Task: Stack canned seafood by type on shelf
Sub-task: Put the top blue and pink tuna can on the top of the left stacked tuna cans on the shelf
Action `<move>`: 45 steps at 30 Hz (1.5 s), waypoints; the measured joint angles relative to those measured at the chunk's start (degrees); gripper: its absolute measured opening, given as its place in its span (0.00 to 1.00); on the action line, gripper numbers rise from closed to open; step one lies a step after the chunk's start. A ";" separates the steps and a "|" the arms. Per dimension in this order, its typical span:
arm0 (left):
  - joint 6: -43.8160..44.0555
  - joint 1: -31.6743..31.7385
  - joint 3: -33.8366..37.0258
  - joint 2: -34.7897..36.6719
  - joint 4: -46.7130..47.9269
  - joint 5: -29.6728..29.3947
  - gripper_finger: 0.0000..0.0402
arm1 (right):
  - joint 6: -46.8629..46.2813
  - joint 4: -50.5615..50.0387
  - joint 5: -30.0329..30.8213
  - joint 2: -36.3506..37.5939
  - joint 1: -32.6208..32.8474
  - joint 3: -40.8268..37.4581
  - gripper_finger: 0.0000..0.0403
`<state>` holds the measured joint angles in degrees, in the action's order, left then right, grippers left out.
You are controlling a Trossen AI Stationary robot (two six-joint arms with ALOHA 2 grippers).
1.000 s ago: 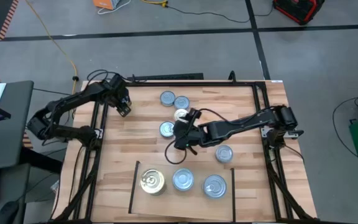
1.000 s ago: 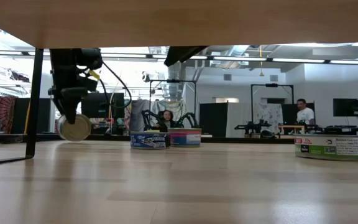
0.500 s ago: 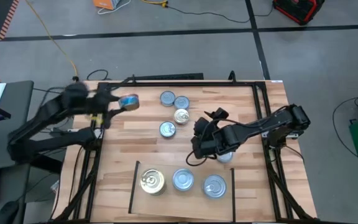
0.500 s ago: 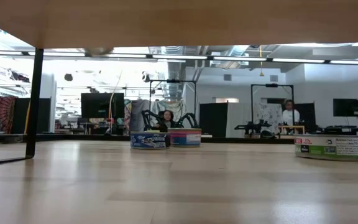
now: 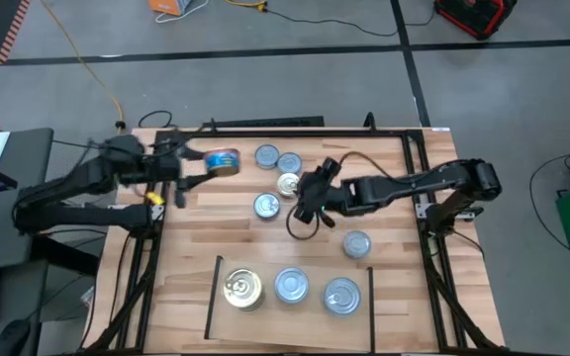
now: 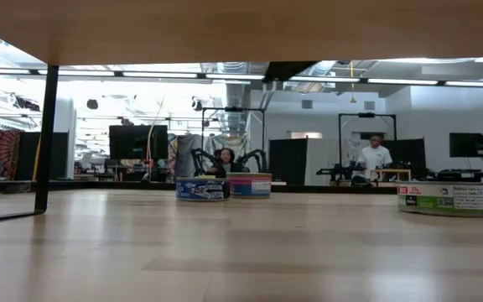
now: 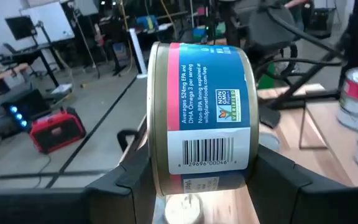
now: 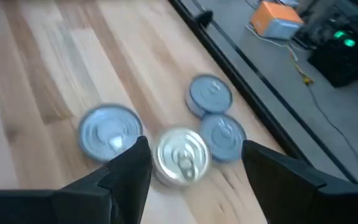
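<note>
The left gripper (image 5: 198,165) is hanging above the far left part of the desk (image 5: 196,222), its fingers (image 7: 278,177) pinching a blue-sided tin (image 5: 223,161) across its flat ends, so the tin is lying on its side with its short axis running between the fingers and its curved label wall facing the wrist camera. To do this step well, it should probably be turned until the flat ends are facing up and down, then carried level to the shelf (image 5: 290,318) at the near edge and set squarely on the matching gold-topped stack (image 5: 242,289) sitting at the shelf's left end.

Further right, the right gripper (image 5: 308,196) is hovering over the middle of the desk with its fingers (image 8: 129,165) spread and nothing between them, lined up over a loose gold-topped tin (image 5: 288,184). That tin is lying flat, lid up, with three silver-topped tins touching or just beside it: two (image 5: 277,159) on the far side and one (image 5: 266,205) on the near side. The descent should be straight down, with the fingers straddling the gold tin alone. One more silver tin (image 5: 356,243) is lying flat, apart from that cluster, near the shelf's right end, where a third stack (image 5: 341,295) is standing.
</note>
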<state>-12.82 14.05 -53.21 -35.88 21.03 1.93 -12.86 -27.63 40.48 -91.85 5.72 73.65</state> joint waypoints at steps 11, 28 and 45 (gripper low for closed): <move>-17.05 -13.79 -7.54 -14.55 -9.60 -0.49 0.47 | 9.31 1.70 -6.54 10.65 0.34 0.05 0.70; -40.21 -46.21 -8.24 -18.00 -8.13 -25.28 0.50 | 21.48 22.65 -2.18 12.15 18.78 0.11 0.70; -58.09 -55.07 -8.24 -23.36 -12.61 -27.27 0.50 | 16.40 27.88 -2.94 6.97 23.47 3.11 0.70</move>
<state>-70.92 -41.02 -61.45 -59.24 8.42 -25.34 3.54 0.25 37.54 -84.88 29.19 76.75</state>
